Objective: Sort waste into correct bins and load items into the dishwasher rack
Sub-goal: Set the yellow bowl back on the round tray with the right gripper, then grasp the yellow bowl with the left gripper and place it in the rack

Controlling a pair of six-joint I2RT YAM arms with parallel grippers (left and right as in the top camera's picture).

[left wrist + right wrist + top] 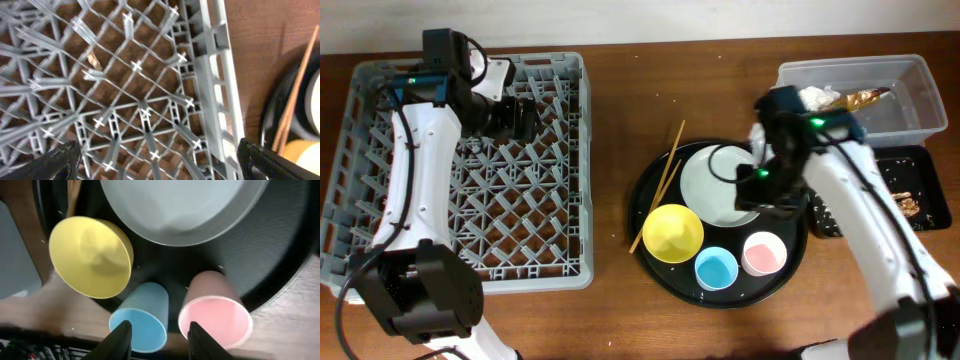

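The grey dishwasher rack (470,160) fills the left side. My left gripper (520,118) hangs open and empty over its lattice floor (140,90), near the rack's right wall. On the round black tray (655,255) stand the pale grey plate (705,185), yellow bowl (672,232), blue cup (716,268) and pink cup (764,253). The chopsticks (660,190) lean over its left rim. My right gripper (760,188) is open and empty above the plate's right side. Its fingers (160,337) frame the gap between the blue cup (142,315) and pink cup (215,317).
The clear tub (910,95) at the far right holds white napkins (817,97) and a brown-gold wrapper (865,98). The shallow black tray (900,165) below it holds brownish scraps (908,205). A small scrap (93,61) lies under the rack lattice.
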